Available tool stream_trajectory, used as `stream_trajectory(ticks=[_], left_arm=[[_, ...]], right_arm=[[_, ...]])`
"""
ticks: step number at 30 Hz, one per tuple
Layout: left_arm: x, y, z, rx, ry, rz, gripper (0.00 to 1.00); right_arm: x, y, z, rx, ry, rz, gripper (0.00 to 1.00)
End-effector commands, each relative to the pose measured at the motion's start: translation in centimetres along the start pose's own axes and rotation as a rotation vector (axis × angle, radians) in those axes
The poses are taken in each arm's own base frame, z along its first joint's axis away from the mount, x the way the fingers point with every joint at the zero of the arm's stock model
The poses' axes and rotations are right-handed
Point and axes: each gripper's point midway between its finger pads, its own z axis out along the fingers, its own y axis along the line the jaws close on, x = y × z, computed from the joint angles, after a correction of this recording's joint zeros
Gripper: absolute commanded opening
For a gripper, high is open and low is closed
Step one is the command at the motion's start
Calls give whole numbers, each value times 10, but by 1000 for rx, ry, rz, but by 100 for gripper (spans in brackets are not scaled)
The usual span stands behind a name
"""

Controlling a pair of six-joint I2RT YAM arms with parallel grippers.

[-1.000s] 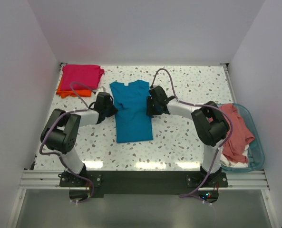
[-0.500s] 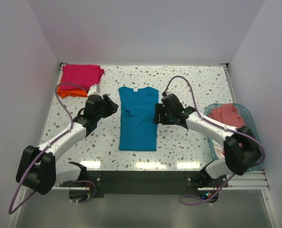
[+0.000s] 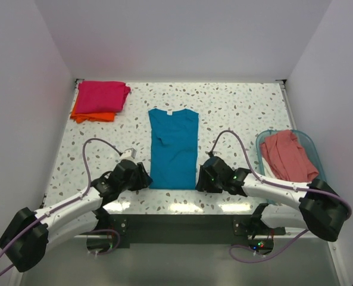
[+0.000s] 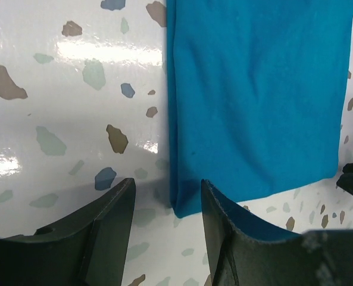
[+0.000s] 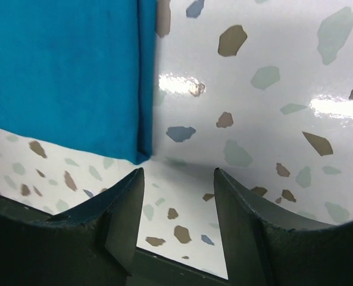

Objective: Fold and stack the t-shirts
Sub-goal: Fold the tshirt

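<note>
Speckled bench (image 3: 241, 113): teal blue cloth t-shirt (image 3: 174, 149) mid-bench, blue-tinted plastic basket (image 3: 322, 179) at right edge. Wrist views show left pincer (image 4: 166, 190), right pincer (image 5: 179, 176) apart.

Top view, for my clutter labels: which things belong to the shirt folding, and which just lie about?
Job: teal shirt, magenta shirt, orange shirt, salmon shirt.
Lying about: basket.

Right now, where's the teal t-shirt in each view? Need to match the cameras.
Top external: teal t-shirt lies mid-frame, collar toward the top.
Left wrist: teal t-shirt fills the upper right, near-left corner low.
Right wrist: teal t-shirt fills the upper left, near-right corner low.
Shared landmark: its near hem, visible in all three.
</note>
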Motion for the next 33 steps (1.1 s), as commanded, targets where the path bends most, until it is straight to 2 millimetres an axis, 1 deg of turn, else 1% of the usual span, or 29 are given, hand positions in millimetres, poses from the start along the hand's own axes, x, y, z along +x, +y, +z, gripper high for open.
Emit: stream_trajectory(ticks=[1,6,11,14,17,18,19,20,21,22,23,24,25,26,27,28,29,30,31,32,33], left_arm=[[4,-7,-1,31,-1,-30,53],[16,-4,2,22,24,-29,51],[32,6,6,5,53,-32,47],[40,8,8,3,71,-27,45],[48,8,10,12,88,-25,40],[51,6,10,22,94,-18,36],[53,7,11,19,99,-16,33],[55,7,11,19,105,-11,30],[58,5,10,25,114,-2,22],[57,2,10,32,115,-1,17],[58,-2,9,44,117,7,11],[54,-9,7,58,110,9,1],[52,-13,5,68,105,9,0],[55,-13,1,60,118,21,0],[51,-19,-2,70,108,20,0],[47,-26,-7,92,94,9,0],[50,-31,-12,108,99,17,0],[47,-34,-19,113,92,16,0],[50,-37,-23,116,97,4,0],[58,-37,-29,113,116,26,0],[56,-45,-35,133,112,26,0]], right_arm=[[-11,12,4,-51,-84,145,54],[-12,18,9,-82,-98,196,54],[-8,25,16,-93,-82,216,53],[-4,26,19,-83,-76,208,50],[1,23,26,-68,-58,207,41],[4,21,28,-59,-52,206,38],[4,19,28,-55,-52,207,28],[5,18,28,-53,-53,207,24],[6,16,27,-47,-52,203,20],[4,18,24,-58,-59,195,10],[4,16,22,-46,-55,184,4],[3,18,18,-55,-52,172,0],[1,21,12,-72,-59,156,0],[3,19,8,-66,-50,145,0],[6,19,4,-69,-51,127,0],[4,22,-5,-92,-68,120,0],[10,18,-8,-80,-56,105,0],[19,19,-12,-88,-39,77,0],[22,21,-17,-95,-41,61,0],[27,19,-23,-91,-34,40,0],[32,25,-30,-109,-34,8,0]])
